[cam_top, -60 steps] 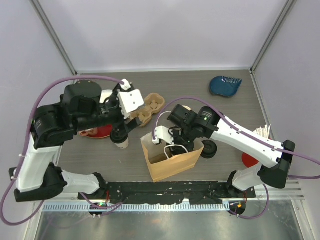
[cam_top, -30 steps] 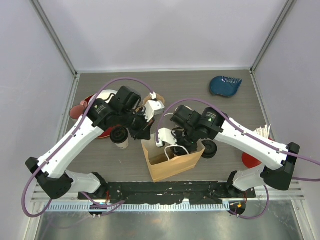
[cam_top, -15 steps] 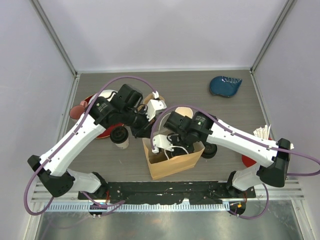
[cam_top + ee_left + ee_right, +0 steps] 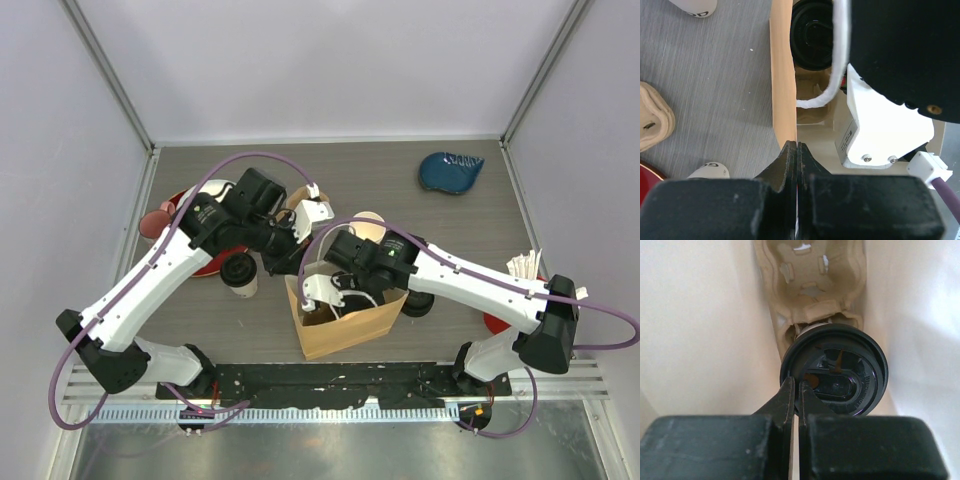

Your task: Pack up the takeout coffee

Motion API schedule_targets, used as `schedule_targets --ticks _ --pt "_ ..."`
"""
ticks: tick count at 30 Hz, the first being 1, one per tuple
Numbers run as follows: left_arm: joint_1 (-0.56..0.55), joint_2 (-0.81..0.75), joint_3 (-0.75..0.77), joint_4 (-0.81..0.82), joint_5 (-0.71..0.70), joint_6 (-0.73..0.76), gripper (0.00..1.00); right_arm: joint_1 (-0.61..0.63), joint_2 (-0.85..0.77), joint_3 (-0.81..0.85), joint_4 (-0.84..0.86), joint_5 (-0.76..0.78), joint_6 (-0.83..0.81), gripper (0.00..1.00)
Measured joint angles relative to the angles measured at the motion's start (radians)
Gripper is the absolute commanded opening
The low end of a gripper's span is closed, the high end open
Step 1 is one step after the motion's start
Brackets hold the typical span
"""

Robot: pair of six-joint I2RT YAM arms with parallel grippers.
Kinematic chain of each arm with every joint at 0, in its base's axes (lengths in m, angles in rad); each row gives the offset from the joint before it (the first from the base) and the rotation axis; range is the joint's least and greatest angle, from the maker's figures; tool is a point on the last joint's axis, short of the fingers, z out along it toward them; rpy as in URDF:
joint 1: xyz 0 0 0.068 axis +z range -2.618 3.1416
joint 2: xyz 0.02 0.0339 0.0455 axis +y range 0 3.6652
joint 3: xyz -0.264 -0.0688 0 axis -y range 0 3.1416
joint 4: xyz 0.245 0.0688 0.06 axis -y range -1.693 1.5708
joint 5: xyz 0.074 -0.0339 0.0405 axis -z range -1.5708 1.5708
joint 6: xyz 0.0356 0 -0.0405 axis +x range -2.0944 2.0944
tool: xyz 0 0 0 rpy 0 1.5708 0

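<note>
Bright overhead light, soft shadows on the counter (image 4: 400,180), left claw (image 4: 797,146) and right claw (image 4: 796,383) dark, blurred up close, bag (image 4: 700,315) interior washed pale, sheen on the cup (image 4: 850,371) lid.

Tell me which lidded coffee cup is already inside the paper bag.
The cup in the cardboard carrier inside the bag; the other cup stands on the table, left of it.
</note>
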State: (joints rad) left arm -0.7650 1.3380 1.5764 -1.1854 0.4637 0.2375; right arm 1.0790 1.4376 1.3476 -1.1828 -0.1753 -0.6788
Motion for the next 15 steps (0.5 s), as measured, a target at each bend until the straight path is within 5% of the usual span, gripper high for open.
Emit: schedule_targets --ticks 15 --pt "0.000 0.002 0.002 0.000 -0.008 0.037 0.00 0.008 -0.011 -0.041 0.040 0.005 0.000 0.01"
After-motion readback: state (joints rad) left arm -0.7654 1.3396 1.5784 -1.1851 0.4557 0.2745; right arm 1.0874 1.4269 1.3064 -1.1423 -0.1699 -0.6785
